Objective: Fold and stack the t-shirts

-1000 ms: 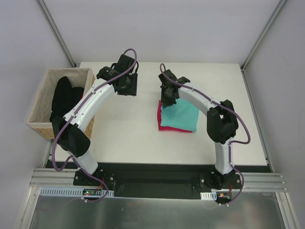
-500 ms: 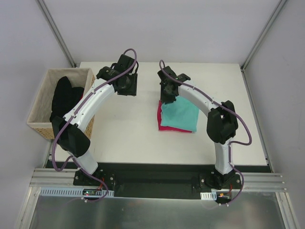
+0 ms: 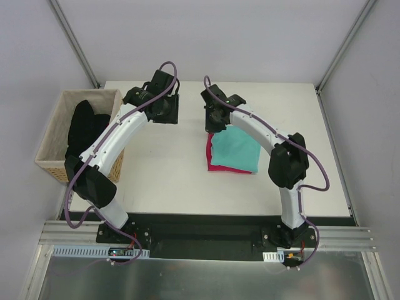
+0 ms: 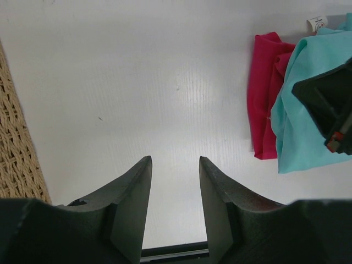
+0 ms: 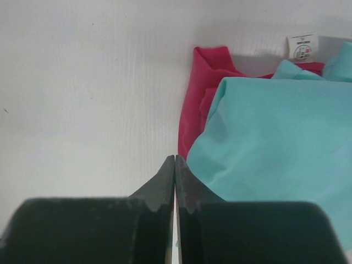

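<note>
The teal t-shirt (image 3: pixel 236 149) lies folded on top of the folded pink t-shirt (image 3: pixel 211 156) at the table's middle right. Pink cloth shows along the stack's left and near edges. In the right wrist view the teal t-shirt (image 5: pixel 275 143) covers most of the pink one (image 5: pixel 193 104), whose white label (image 5: pixel 303 47) sticks out at the far side. My right gripper (image 3: pixel 214 125) (image 5: pixel 175 157) hangs shut just above the stack's far-left corner, with nothing between its fingers. My left gripper (image 3: pixel 167 115) (image 4: pixel 175 159) hovers open and empty over bare table, left of the stack.
A wicker basket (image 3: pixel 59 134) stands at the table's left edge with a black garment (image 3: pixel 84 128) in it; its wall (image 4: pixel 14 143) shows in the left wrist view. The right gripper's body (image 4: pixel 330 104) shows over the teal cloth there.
My right gripper has drawn back from the teal t-shirt's far-left corner, towards the far left. The left arm has risen slightly. The stack lies unchanged.
</note>
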Action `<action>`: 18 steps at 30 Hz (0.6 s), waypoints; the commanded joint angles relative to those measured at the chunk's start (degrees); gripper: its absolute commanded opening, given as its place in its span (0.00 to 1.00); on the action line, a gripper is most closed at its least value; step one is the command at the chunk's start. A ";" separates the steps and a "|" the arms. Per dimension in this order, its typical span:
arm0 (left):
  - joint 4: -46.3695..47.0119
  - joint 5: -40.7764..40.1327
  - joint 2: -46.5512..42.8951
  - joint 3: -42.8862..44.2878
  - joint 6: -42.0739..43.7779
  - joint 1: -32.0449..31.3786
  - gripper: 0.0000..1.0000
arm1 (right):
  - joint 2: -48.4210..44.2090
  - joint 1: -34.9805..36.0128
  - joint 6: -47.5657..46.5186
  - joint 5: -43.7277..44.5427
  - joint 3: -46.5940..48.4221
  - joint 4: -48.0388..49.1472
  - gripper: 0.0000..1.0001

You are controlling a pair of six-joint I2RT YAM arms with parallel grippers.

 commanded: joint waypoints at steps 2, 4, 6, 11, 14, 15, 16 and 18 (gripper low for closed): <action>-0.63 -1.61 -4.45 -0.34 0.70 1.09 0.40 | 4.53 2.28 1.24 -3.08 1.04 1.02 0.01; -0.64 -1.44 -4.89 -0.86 0.79 1.18 0.40 | 7.00 2.54 1.15 -4.31 1.92 1.02 0.01; -0.72 -1.44 -5.15 -1.30 0.70 1.18 0.40 | 9.01 2.54 0.89 -5.11 2.89 1.11 0.01; -1.25 -1.96 -6.03 -1.83 0.53 1.53 0.40 | 11.39 2.37 0.54 -6.51 3.24 2.78 0.01; -1.34 -2.05 -6.21 -1.92 0.62 1.62 0.41 | 12.19 1.84 1.06 -7.48 2.63 4.18 0.01; -1.51 -2.05 -6.12 -1.92 0.62 1.71 0.41 | 12.36 1.32 1.24 -7.57 2.45 4.27 0.01; -1.51 -2.14 -6.12 -1.83 0.62 1.71 0.41 | 12.54 1.14 1.33 -9.57 2.28 4.62 0.01; -1.60 -2.14 -6.12 -2.01 0.44 1.71 0.41 | 12.45 0.52 1.68 -9.77 1.93 4.72 0.01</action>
